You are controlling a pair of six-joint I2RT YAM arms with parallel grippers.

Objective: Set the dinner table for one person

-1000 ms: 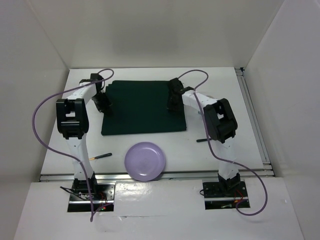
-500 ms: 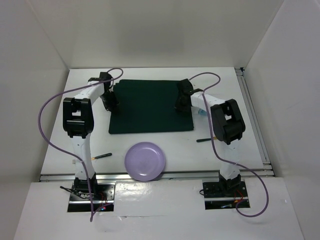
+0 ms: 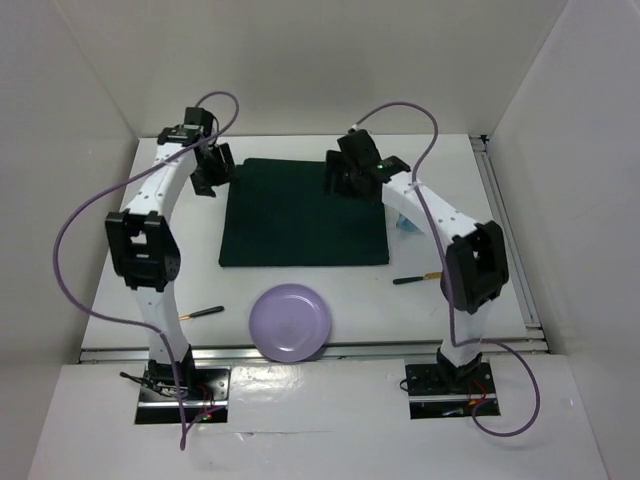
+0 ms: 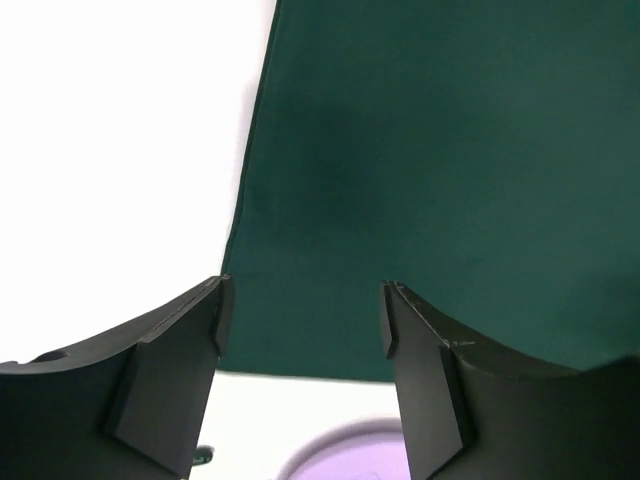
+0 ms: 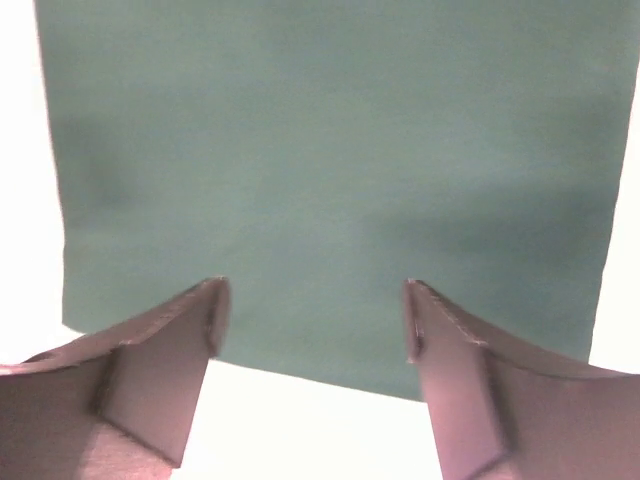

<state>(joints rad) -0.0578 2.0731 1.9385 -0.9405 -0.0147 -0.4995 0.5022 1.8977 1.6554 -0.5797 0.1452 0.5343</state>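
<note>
- Left gripper (image 3: 212,172) hangs above the far left corner of the green mat (image 3: 300,215). Its jaws are wide apart and hold nothing. In its wrist view the mat's side edge runs down toward one finger, with cloth showing in the gap.
- Right gripper (image 3: 345,176) hovers over the mat's far edge, right of middle. It too is spread wide and empty.
- Under everything lies the dinner table (image 3: 455,170), a big white top with metal rails. The mat lies flat and square in the middle of it, toward the back.
- A purple plate (image 3: 290,322) sits on the bare table in front of the mat, near the front edge and apart from the cloth.
- One dark-handled utensil (image 3: 205,312) lies left of the plate, and another (image 3: 415,280) lies off the mat's near right corner. I cannot tell fork from knife.
- A small pale blue thing (image 3: 405,222) shows beside the right arm, possibly a cup.
- Laying the mat looks finished, so the plate is likely next. One arm would need to swing back to the near side, come down low on the thin rim, then carry the plate to the mat's middle.
</note>
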